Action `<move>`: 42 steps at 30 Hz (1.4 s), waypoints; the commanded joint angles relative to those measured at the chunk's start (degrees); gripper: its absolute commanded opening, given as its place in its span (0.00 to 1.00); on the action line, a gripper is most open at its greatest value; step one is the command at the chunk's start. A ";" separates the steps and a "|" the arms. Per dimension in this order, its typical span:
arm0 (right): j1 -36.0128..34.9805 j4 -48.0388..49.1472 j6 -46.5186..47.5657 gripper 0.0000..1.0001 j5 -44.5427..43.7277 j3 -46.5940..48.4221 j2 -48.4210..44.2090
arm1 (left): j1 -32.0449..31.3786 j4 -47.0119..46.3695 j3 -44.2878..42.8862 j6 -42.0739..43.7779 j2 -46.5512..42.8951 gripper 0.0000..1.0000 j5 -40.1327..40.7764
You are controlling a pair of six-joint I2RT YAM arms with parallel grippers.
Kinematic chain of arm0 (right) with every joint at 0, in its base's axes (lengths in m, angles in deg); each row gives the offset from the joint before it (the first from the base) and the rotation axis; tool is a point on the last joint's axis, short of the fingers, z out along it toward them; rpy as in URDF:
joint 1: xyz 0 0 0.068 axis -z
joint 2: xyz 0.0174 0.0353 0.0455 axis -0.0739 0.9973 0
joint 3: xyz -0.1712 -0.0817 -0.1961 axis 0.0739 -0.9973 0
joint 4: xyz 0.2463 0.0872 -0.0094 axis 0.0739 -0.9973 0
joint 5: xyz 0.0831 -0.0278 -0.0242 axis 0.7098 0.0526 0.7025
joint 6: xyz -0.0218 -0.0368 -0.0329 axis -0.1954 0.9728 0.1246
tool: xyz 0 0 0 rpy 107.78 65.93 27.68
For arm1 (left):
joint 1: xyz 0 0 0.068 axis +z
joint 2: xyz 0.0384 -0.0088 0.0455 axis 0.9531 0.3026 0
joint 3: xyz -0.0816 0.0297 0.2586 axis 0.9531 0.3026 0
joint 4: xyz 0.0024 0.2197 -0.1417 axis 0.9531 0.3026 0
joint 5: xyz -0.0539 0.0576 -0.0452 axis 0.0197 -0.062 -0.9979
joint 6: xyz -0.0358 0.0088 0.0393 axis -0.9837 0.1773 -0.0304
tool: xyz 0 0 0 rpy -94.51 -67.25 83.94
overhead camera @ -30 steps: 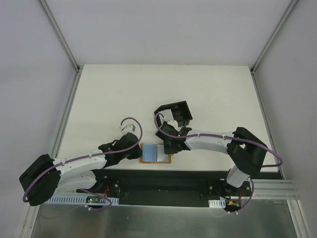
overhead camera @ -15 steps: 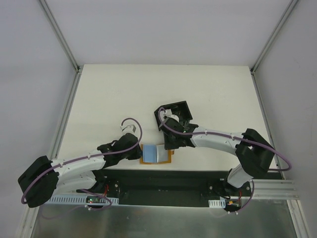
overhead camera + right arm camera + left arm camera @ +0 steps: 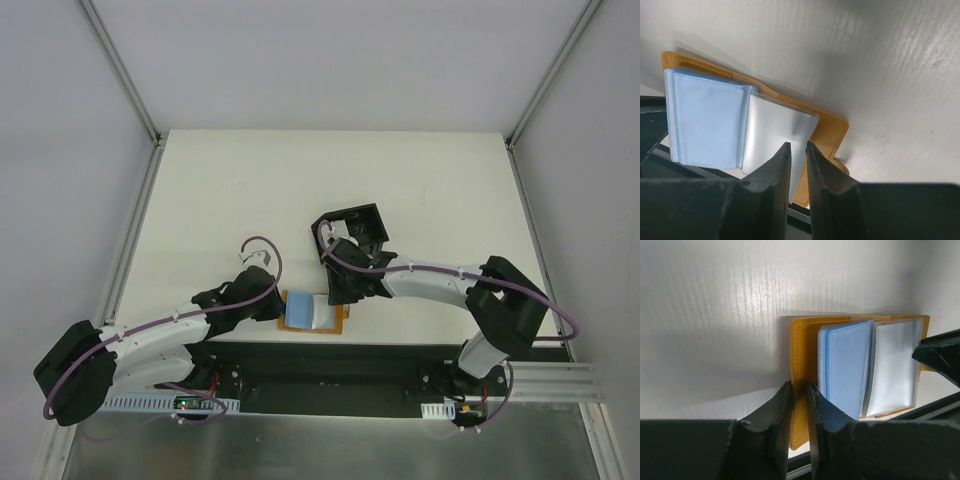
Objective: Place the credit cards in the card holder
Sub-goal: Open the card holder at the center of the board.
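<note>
Top view, lower left: the left arm reaches in toward centre. The left gripper (image 3: pixel 279 305) sits at the left end of the open tan-orange wallet (image 3: pixel 312 316). The wallet lies flat on the white table (image 3: pixel 220 200), near its lower edge.

Left wrist view: the fingers (image 3: pixel 782 407) are a slit apart, with the wallet's stitched orange cover showing in the gap. Pinched or not, cannot tell. A blue sleeve (image 3: pixel 845 367) lies left of a clear sleeve (image 3: pixel 895 365). What they carry, cannot tell.

The right gripper (image 3: pixel 798 146) is at the wallet's right end. Its jaws are a slit apart over the clear sleeve's corner; whether they grip it, cannot tell.

The card holder (image 3: pixel 372 225), black and open-topped, sits at centre frame, just above the right gripper and apart from the wallet.
</note>
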 commanded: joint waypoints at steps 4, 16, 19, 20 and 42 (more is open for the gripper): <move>0.23 0.39 -0.29 0.22 0.83 0.12 1.36 | 3.18 -2.00 2.35 1.51 -4.71 0.20 -4.02; 0.32 -0.23 -0.20 0.22 1.10 0.56 2.59 | 8.90 -6.04 5.69 3.27 -7.62 0.21 -12.45; 0.32 -0.32 -0.29 0.21 1.18 0.73 2.94 | 9.43 -6.74 5.87 3.36 -7.71 0.19 -13.69; 0.32 -0.32 -0.38 0.21 1.27 0.82 2.94 | 9.52 -6.74 5.87 3.53 -7.71 0.18 -13.95; 0.32 -1.72 -0.38 0.21 0.92 1.70 4.43 | 11.98 -5.16 6.57 4.68 -11.13 0.27 -16.68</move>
